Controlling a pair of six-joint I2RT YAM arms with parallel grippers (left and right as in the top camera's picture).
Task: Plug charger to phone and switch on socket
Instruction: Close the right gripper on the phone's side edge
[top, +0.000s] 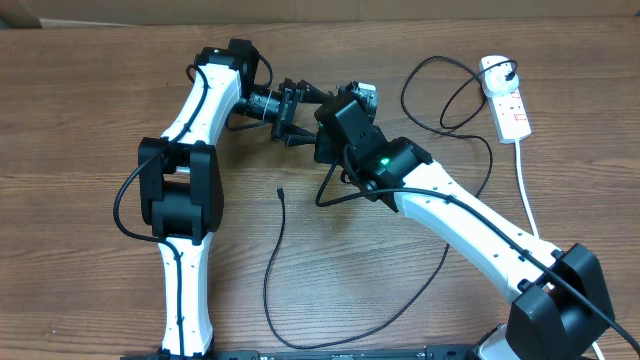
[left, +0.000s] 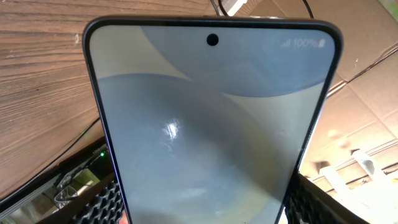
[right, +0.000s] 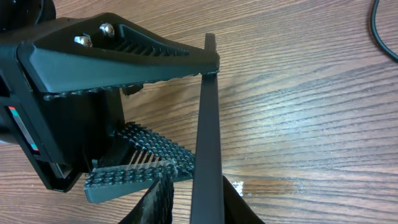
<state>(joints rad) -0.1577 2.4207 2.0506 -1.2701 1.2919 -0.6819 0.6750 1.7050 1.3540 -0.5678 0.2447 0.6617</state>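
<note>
Though barely visible overhead, phone — pinched in left pincer, right pincer part open around its edge.

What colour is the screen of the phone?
The phone has a pale grey-blue screen with soft curved bands, one of them beige. It shows best in the left wrist view.

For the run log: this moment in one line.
left gripper: holds phone | right gripper: part open around phone edge | charger: tip on table

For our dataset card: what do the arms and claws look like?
Left arm and right arm: white shells, black joints, black cables alongside. A green light glows near the right wrist. Left claw and right claw: black, toothed inside.
</note>
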